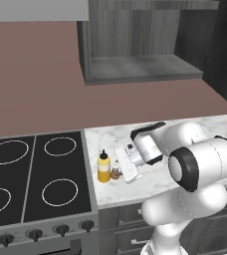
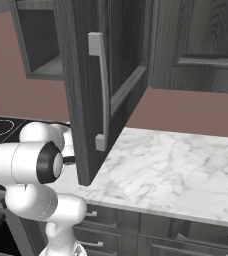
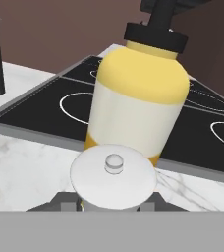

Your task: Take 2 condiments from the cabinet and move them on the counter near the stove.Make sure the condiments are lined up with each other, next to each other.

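The yellow squeeze bottle stands upright on the white marble counter, just beside the right edge of the black glass stove. Its dark pointed nozzle points straight up. In the hand view the bottle rises directly behind the shaker, with the stove's white ring burners visible beyond it on either side.

The small brown shaker sits on the counter immediately on the side of the bottle away from the stove, touching it or nearly so. The two condiments form a short row running away from the stove along the counter. The shaker's white top shows as a round disc with a small central knob.

The gripper is lowered to the shaker, on the side away from the bottle. Its fingers appear as grey stubs flanking the base of the white top. Whether they press on the shaker or stand just clear of it cannot be determined, as the cap hides the contact area.

The dark grey cabinet hangs on the wall above and behind the counter, up and to the right of the stove. Its shelf is bare. In the right base view its open door, with a grey bar handle, stands out over the counter.
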